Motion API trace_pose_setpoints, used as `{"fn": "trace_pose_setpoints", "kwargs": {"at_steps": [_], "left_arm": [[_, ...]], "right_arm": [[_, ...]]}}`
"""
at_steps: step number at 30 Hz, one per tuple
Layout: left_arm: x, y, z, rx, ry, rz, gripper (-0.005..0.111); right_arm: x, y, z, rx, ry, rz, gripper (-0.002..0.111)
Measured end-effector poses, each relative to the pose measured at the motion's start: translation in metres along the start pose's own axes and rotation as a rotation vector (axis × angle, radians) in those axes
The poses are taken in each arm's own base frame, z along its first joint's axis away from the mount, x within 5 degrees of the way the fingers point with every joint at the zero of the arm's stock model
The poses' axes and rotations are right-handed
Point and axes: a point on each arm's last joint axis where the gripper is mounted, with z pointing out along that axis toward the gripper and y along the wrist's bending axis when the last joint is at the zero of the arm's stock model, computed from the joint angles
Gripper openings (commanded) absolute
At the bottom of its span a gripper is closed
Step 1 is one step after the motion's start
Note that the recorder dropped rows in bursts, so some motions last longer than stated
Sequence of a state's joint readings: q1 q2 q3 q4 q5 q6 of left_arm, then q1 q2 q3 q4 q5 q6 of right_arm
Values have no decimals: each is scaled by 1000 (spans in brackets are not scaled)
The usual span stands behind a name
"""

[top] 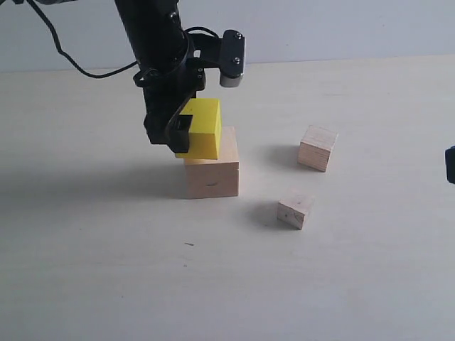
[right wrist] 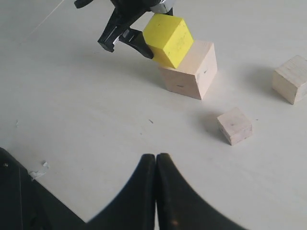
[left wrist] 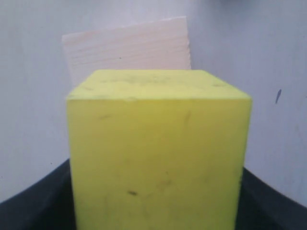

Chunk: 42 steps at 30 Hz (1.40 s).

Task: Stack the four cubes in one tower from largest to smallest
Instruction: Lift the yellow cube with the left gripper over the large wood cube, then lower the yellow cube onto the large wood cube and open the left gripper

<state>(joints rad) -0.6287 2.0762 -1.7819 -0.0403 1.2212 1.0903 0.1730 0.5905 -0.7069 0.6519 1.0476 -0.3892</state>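
The largest pale wood cube [top: 212,175] stands on the table near the middle. Right over it hangs the yellow cube [top: 202,128], held in my left gripper [top: 186,131], which is shut on it; whether the yellow cube touches the wood cube's top I cannot tell. In the left wrist view the yellow cube [left wrist: 158,153] fills the frame with the big cube [left wrist: 127,50] behind it. Two smaller wood cubes lie to the right: a mid-sized one [top: 317,148] further back and the smallest [top: 296,209] nearer. My right gripper [right wrist: 156,160] is shut and empty, away from the cubes.
A black cable [top: 78,64] trails across the back left of the table. The right arm's edge [top: 450,165] shows at the right border of the exterior view. The table [top: 106,270] is pale grey.
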Motion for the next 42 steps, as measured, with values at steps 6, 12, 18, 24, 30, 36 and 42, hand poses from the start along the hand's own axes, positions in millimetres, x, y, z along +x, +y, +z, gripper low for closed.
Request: {"fn": "trace_pose_setpoints", "kwargs": {"at_steps": [6,12,18,24,30,36,42], "left_arm": [[0,1,-1,-4,0,-10,0],[0,1,-1,-4,0,-32,0],[-4,4,-8,-26,-25,-51,0],[-7,10,-13,-49,-43,-53,0],[-8,12,6,-12,-23,-56,0],[-8,13,7,-12,-23,-56,0],[-8,13,7,-12,-23,-56,0]], "right_arm": [[0,0,0,0,0,0,0],[0,0,0,0,0,0,0],[0,0,0,0,0,0,0],[0,0,0,0,0,0,0],[0,0,0,0,0,0,0],[0,0,0,0,0,0,0],[0,0,0,0,0,0,0]]}}
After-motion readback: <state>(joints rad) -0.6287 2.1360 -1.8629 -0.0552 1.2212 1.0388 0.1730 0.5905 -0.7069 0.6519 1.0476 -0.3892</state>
